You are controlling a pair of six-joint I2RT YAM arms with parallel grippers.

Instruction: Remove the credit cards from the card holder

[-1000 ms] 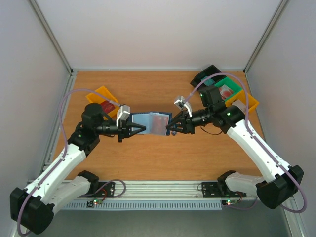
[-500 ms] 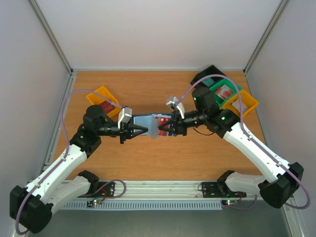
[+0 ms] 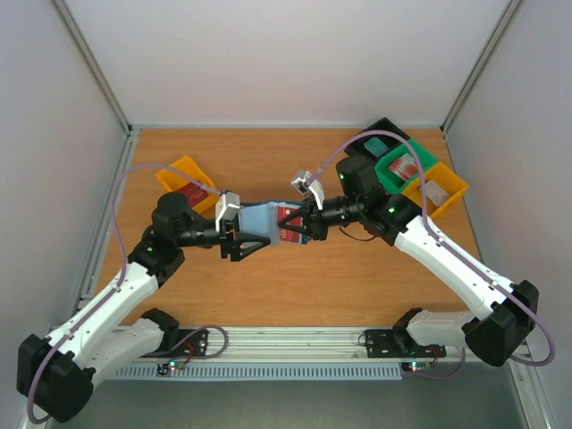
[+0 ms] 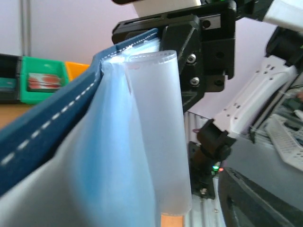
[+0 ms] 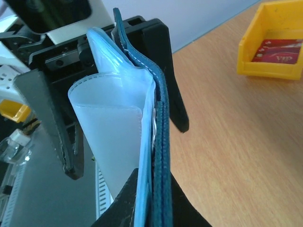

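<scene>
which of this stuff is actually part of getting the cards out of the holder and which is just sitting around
Part of the job:
- card holder, held up between the arms
- red credit card showing in it
- left gripper, open beside the holder
- right gripper, shut on the holder

Just lying about:
- left yellow bin
- green bin
- black bin
- right yellow bin
</scene>
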